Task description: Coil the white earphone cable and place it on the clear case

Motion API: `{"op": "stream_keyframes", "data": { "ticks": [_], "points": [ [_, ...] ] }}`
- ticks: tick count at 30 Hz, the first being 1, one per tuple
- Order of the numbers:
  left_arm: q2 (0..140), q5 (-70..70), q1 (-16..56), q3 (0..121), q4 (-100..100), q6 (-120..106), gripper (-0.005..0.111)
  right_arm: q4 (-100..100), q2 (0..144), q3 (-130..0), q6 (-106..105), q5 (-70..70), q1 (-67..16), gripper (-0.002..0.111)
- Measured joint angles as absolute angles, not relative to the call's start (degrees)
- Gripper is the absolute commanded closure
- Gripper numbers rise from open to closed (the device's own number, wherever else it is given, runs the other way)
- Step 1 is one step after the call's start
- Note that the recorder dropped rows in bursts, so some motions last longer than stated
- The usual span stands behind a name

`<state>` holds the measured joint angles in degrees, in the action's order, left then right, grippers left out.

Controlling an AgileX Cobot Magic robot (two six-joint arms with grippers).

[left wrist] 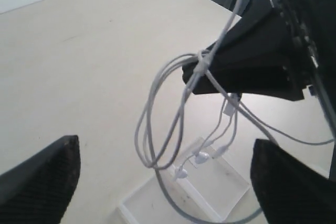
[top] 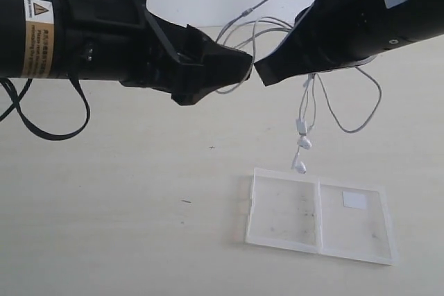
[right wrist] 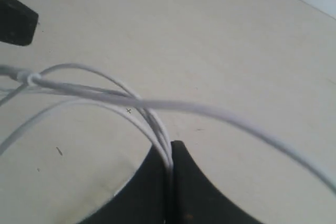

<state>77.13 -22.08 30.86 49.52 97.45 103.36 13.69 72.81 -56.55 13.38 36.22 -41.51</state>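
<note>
Exterior view: your left hand and right hand sit nearly tip to tip above the desk.
White earphone cable: loops hang from your right hand in the air; earbuds dangle just above the clear case.
Clear case: lies open and flat on the desk.
Left wrist view: your left hand's fingers stand wide apart, gripping nothing; the cable loops hang ahead of them.
Right wrist view: your right hand's jaws are together, clamped on the cable strands.
</note>
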Motion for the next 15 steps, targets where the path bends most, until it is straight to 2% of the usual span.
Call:
{"op": "stream_keyframes", "data": {
  "ticks": [15],
  "points": [
    [73.6,-20.0,30.9,49.5,97.5,103.5,0.025,14.8,72.6,-56.6,14.1,40.7,-41.5,0.108]
  ]
}}
